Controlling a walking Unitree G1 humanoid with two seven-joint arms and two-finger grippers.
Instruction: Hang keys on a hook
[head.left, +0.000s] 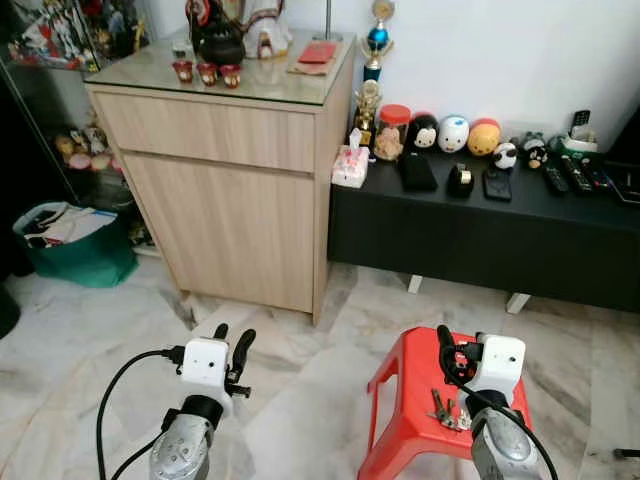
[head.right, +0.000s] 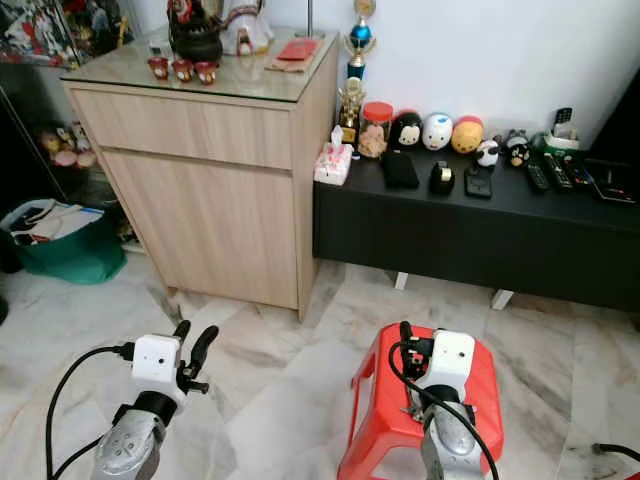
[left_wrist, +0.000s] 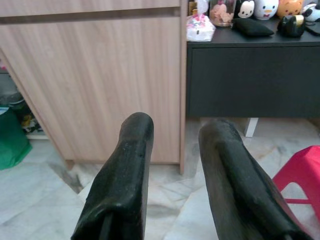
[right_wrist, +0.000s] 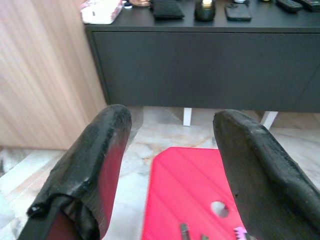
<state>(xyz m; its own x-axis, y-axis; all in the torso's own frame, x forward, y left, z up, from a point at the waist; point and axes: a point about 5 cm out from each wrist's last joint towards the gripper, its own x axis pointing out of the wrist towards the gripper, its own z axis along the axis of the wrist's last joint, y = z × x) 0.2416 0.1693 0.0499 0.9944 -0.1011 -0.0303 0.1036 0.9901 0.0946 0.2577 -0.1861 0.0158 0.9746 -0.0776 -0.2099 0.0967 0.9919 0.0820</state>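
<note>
Keys (head.left: 445, 410) lying on red stool (head.left: 400, 400), at my 5 o'clock, partly behind my right wrist. My right gripper (right_wrist: 172, 165) hovering well above stool, fingers spread wide, holding nothing. My left gripper (left_wrist: 175, 170) at 7 o'clock over marble floor (head.left: 300, 400), fingers parted, nothing held. Wooden cabinet (head.left: 230, 190) at 11 o'clock, black bench (head.left: 480, 235) at 1 o'clock.

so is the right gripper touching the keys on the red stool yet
Apart. The right wrist view shows the right gripper open above the red stool, the keys lying below its fingertips.
</note>
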